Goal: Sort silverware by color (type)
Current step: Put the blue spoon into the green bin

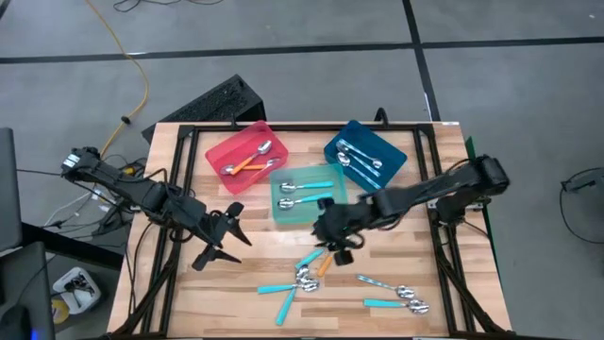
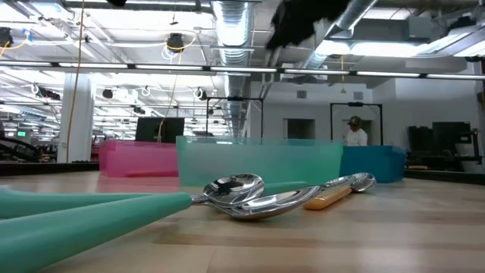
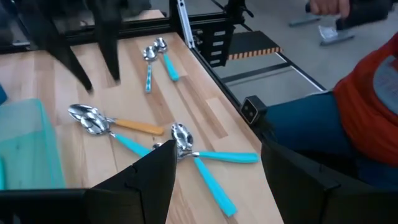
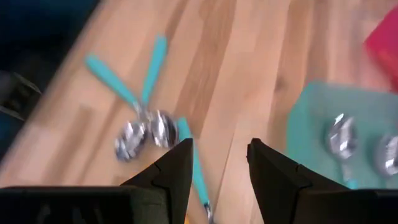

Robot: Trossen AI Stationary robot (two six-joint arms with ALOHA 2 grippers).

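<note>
Loose spoons lie flat on the wooden table (image 1: 189,170). A cluster with teal handles and one orange handle (image 1: 307,274) is near the front middle, and two more spoons (image 1: 401,297) lie to its right. My right gripper (image 1: 335,244) hangs open above the table between the teal tray (image 1: 307,210) and that cluster (image 4: 140,93), touching nothing. My left gripper (image 1: 229,236) stands open over the table's left part, its fingers (image 3: 155,168) toward the spoons (image 3: 186,149), nothing between them. The red tray (image 1: 231,142) holds an orange-handled spoon. The blue tray (image 1: 377,137) holds pale spoons.
The three trays stand side by side at the table's far middle, and the teal one holds two spoons (image 4: 345,140). A black metal frame (image 1: 444,264) runs along the table's edges. A person in orange and blue clothing (image 3: 373,93) is close beside the table. Another person (image 2: 354,133) stands far back in the room.
</note>
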